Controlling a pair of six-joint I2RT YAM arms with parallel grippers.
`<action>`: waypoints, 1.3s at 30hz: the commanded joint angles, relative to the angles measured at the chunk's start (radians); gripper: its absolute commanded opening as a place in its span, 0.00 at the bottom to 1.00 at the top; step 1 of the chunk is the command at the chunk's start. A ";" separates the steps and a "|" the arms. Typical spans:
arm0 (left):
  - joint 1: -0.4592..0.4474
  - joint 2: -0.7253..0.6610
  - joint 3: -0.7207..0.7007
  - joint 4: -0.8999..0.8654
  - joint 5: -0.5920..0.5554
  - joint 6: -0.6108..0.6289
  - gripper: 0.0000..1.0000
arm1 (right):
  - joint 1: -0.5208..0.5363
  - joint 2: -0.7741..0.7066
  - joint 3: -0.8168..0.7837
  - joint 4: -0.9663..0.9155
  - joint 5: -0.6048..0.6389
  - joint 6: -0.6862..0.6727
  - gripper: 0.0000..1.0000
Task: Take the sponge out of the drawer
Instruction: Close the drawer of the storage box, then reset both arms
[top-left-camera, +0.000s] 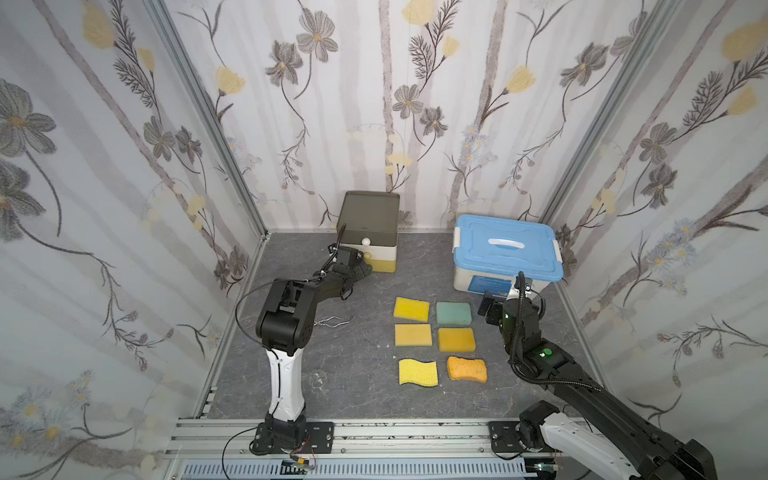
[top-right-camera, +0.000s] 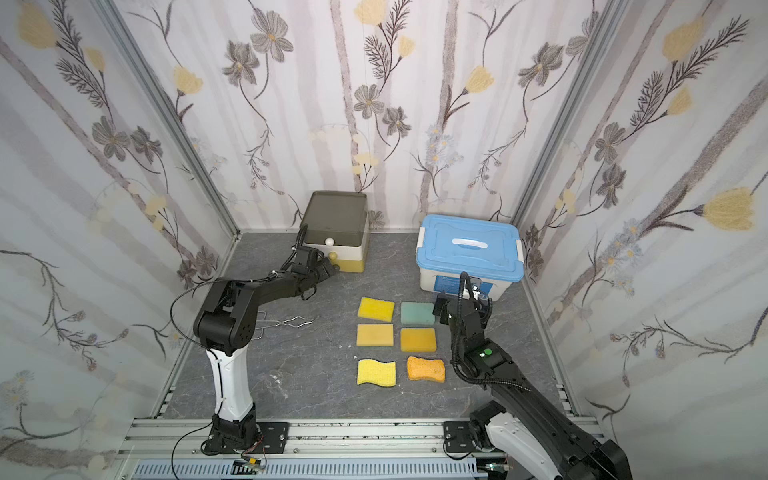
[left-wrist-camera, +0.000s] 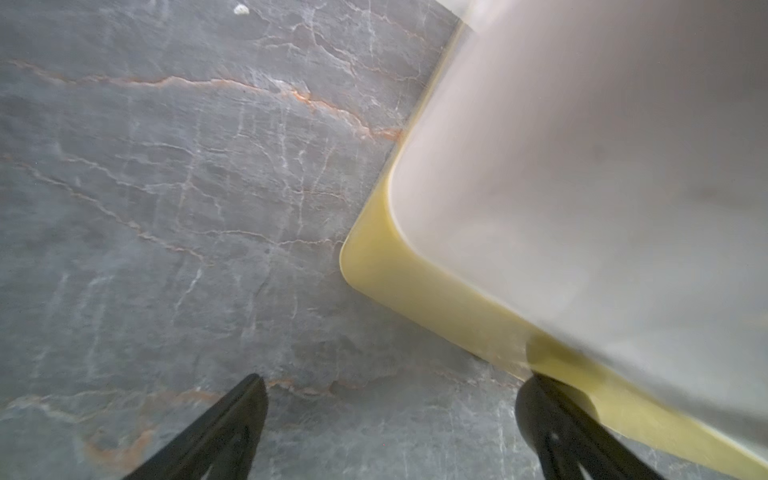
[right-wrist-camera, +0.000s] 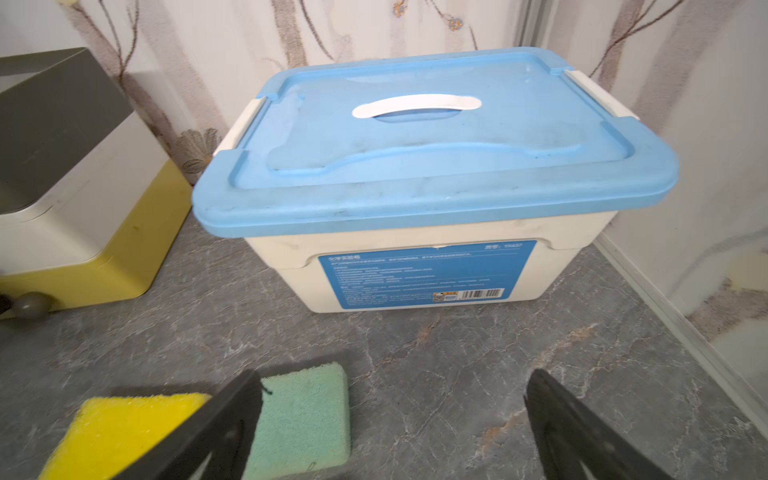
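Leaving the grid of six flat foam sponges, yellow, orange and one green, untouched on the grey marbled surface: already out, so likely not the target. Leaving the thin wire tongs idle off to one side. Resting the right fingers, spread and empty, just above the green sponge, facing the white plastic bin with the blue latched lid, probably to stay clear. Farther back, holding the left fingers, spread wide and gripping nothing, low by the round knob of the yellow bottom drawer in the small three-tier plastic chest against the floral back wall, presumably lining up a pull. Not seeing the wanted sponge: all drawers shut, so judging it hidden inside, tier impossible to tell.
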 joint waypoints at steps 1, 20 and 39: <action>0.000 -0.129 -0.093 0.087 -0.024 0.043 1.00 | -0.085 -0.010 -0.049 0.207 -0.012 -0.067 1.00; 0.146 -0.707 -0.778 0.539 -0.362 0.599 1.00 | -0.475 0.301 -0.267 0.965 -0.333 -0.176 1.00; 0.235 -0.429 -0.863 0.895 -0.073 0.593 1.00 | -0.505 0.447 -0.338 1.241 -0.642 -0.276 1.00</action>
